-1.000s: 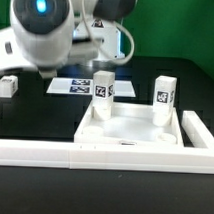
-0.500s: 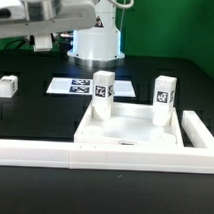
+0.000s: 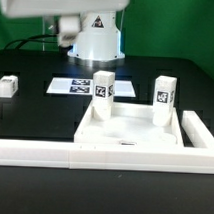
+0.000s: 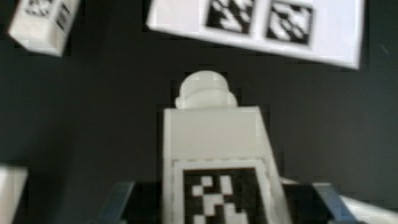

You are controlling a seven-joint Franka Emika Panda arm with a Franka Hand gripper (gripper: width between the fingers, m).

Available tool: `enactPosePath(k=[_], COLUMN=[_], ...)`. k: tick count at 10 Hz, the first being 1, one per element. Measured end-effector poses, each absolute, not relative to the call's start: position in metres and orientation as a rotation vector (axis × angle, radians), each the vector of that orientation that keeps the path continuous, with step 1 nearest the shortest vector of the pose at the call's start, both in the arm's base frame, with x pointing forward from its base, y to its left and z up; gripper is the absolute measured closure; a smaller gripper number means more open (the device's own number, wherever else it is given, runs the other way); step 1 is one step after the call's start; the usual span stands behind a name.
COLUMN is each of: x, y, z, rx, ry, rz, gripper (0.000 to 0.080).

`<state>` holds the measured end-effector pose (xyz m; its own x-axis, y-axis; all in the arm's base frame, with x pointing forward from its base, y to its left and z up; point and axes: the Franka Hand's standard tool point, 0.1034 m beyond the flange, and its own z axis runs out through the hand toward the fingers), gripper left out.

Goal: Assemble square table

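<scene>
End effector [image 4: 217, 202] barely in frame, tight around one tagged leg [image 4: 214, 135]

Gripper [image 4: 217, 205] clamps a leg [image 4: 214, 140] (arm up high)

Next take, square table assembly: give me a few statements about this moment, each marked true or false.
1. Two upright legs stand in the table top. True.
2. The gripper is empty. False: the wrist view shows it shut on a third leg, with the rounded peg end pointing away from the fingers.
3. The marker board lies inside the table top. False: it lies flat on the black work surface, beyond the table top.
4. A loose leg sits on the black work surface at the exterior view's left, apart from the table top. True.
</scene>
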<state>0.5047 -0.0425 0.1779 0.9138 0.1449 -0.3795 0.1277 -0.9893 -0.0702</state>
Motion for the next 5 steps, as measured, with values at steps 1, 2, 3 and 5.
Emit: enactPosePath(k=[1, 2, 3, 5], x=[0.5186, 0.5187, 0.5266, 0.5254], y=[-0.0254, -0.0205, -0.0246, -0.0257], z=[0.1855, 0.1892, 0.1872, 0.1864], rx=[-3.073, -3.081, -3.101, -3.125], ry=[-0.151, -0.121, -0.154, -0.153], rz=[0.5, 0.484, 0.347, 0.167], gripper=[0.0512, 0.0512, 0.0512, 0.0512])
